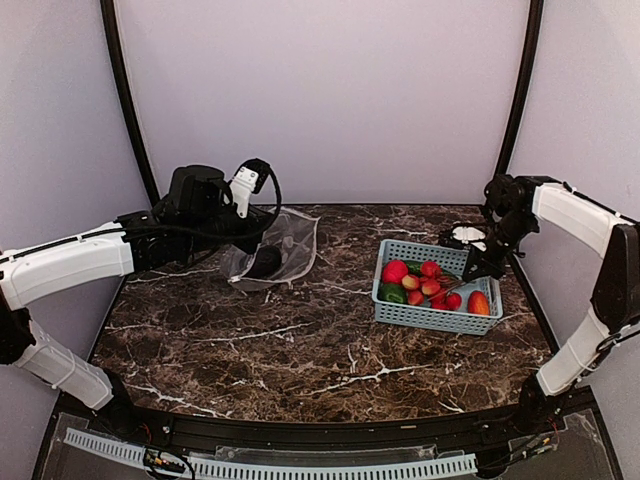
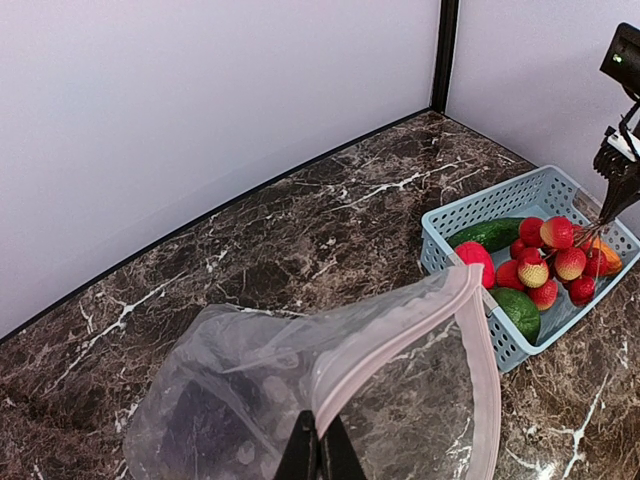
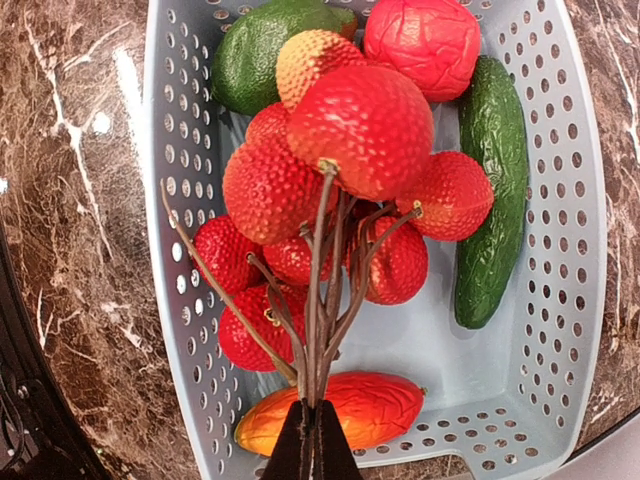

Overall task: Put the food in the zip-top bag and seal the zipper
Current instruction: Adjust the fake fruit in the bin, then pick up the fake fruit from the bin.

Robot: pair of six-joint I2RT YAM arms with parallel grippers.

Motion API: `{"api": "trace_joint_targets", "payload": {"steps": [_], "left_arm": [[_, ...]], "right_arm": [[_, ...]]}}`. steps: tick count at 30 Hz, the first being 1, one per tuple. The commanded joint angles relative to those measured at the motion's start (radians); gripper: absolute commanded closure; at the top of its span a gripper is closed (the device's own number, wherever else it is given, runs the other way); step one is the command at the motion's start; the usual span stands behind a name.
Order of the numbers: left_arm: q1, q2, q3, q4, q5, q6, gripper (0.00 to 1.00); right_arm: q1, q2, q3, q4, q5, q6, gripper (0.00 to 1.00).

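Start well to the left of the blue basket (image 1: 440,318). Your left gripper (image 2: 320,455) has its fingers pressed together on the mouth edge of the zip-top bag (image 2: 250,380) and holds that edge up off the table (image 1: 300,350). The bag's mouth faces the basket, and the pinkish zipper (image 2: 488,380) curves around the opening, unsealed. A dark shape lies low inside the bag, probably the eggplant (image 1: 263,263), though through the plastic you cannot be sure.

The rest of the food sits in the basket. A green cucumber-like piece (image 3: 490,180) lies along one wall, and a rounded green piece (image 3: 260,55) and a wrinkled red one (image 3: 430,40) sit at the far end. An orange-red piece (image 3: 350,405) lies at the near end, directly under your right gripper (image 3: 315,450).

That gripper is over the basket's near end, closed tight on the thin brown stems (image 3: 320,290) of the lychees (image 3: 360,130), which form one bunch. You cannot tell whether the bunch has cleared the basket floor.

So you are in the loading step, with the bunch gripped and most pieces yet to go across. Next, lift the bunch straight up until it is above the basket rim. Then carry it left to the bag's mouth and lower it well inside before you let go. Keep the left pinch steady and high so the opening does not sag shut. Watch that the loose stems do not snag on the zipper.
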Motion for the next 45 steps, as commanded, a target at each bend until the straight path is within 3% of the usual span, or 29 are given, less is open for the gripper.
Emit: {"api": "trace_joint_targets", "payload": {"steps": [1, 3, 6, 10, 13, 20, 24, 30, 35, 45], "left_arm": [[0.004, -0.006, -0.014, 0.026, 0.006, -0.004, 0.99], [0.004, -0.005, -0.013, 0.024, 0.008, -0.004, 0.99], [0.003, -0.003, -0.014, 0.024, 0.013, -0.007, 0.99], [0.004, -0.003, -0.013, 0.024, 0.019, -0.01, 0.99], [0.004, -0.001, -0.014, 0.025, 0.021, -0.011, 0.99], [0.005, -0.002, -0.013, 0.025, 0.016, -0.007, 0.99], [0.004, 0.003, -0.013, 0.024, 0.018, -0.007, 0.99], [0.005, 0.007, -0.011, 0.023, 0.022, -0.011, 0.99], [0.004, 0.005, -0.012, 0.024, 0.025, -0.013, 0.99], [0.004, 0.002, -0.011, 0.023, 0.026, -0.012, 0.99]], "right_arm": [[0.006, -0.007, 0.012, 0.054, -0.038, 0.067, 1.0], [0.006, 0.015, 0.016, 0.077, -0.02, 0.077, 1.0], [0.006, 0.033, 0.015, 0.146, 0.048, 0.092, 0.87], [-0.012, 0.066, 0.015, 0.286, 0.214, 0.17, 0.8], [-0.028, 0.088, 0.041, 0.317, 0.242, 0.249, 0.77], [-0.039, 0.011, 0.005, 0.278, 0.144, 0.394, 0.74], [-0.103, -0.052, -0.002, 0.241, -0.023, 0.475, 0.71], [-0.193, -0.118, -0.076, 0.2, -0.321, 0.483, 0.53], [-0.224, -0.098, -0.146, 0.172, -0.397, 0.453, 0.47], [-0.277, -0.021, -0.174, 0.169, -0.442, 0.435, 0.46]]}}
